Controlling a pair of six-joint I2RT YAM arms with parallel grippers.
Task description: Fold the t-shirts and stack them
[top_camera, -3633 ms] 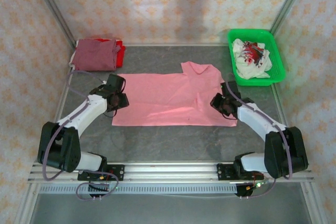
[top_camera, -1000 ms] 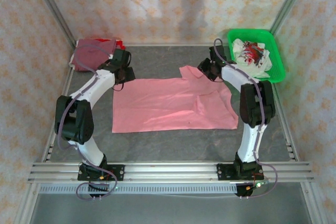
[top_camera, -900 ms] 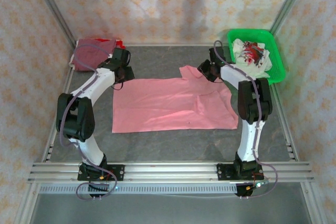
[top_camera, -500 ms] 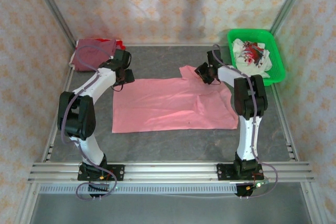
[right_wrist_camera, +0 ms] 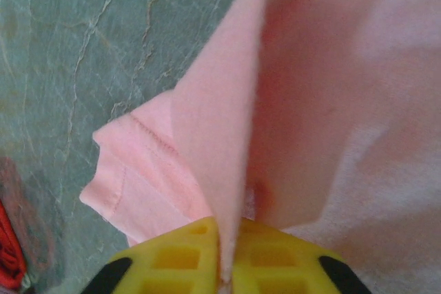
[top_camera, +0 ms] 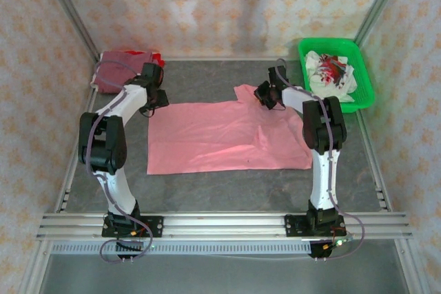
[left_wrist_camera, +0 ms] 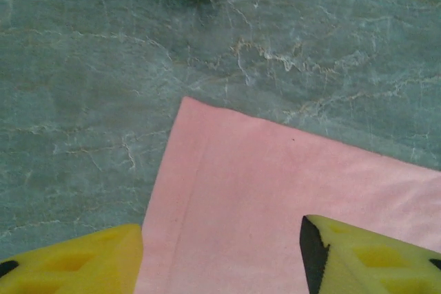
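Grey-green marbled tabletop (top_camera: 220, 187) fills the floor of a booth walled with pale wallpaper printed with orange flowers (top_camera: 220, 5), silver frame posts (top_camera: 69, 12) in its far corners and an aluminium rail (top_camera: 220, 225) along the near edge. At the far-left corner lies a folded maroon t-shirt (top_camera: 120, 74) with a red t-shirt (top_camera: 157, 61) peeking out beside it. Just right of them the left gripper (top_camera: 153, 94) hangs over the far-left corner of the salmon-pink short-sleeved t-shirt (top_camera: 220, 135). The left wrist view shows its yellow fingers (left_wrist_camera: 76, 259) spread apart, one over the bare table, the other over the pink cloth (left_wrist_camera: 275, 197); whether they touch it I cannot tell. The pink shirt lies spread flat in the middle of the table. At its far-right edge, by a sleeve, the right gripper (top_camera: 265, 94) has its jaws pressed together on a raised fold of the pink fabric (right_wrist_camera: 310, 67), as the right wrist view shows. Further right, in the far corner, stands a green plastic basket (top_camera: 368, 80) holding crumpled white-and-red cloth (top_camera: 331, 72). A few seconds earlier both grippers sat at the shirt's left and right sides, nearer the rail; both arms have since reached to its far edge, while the shirt has kept much the same place.
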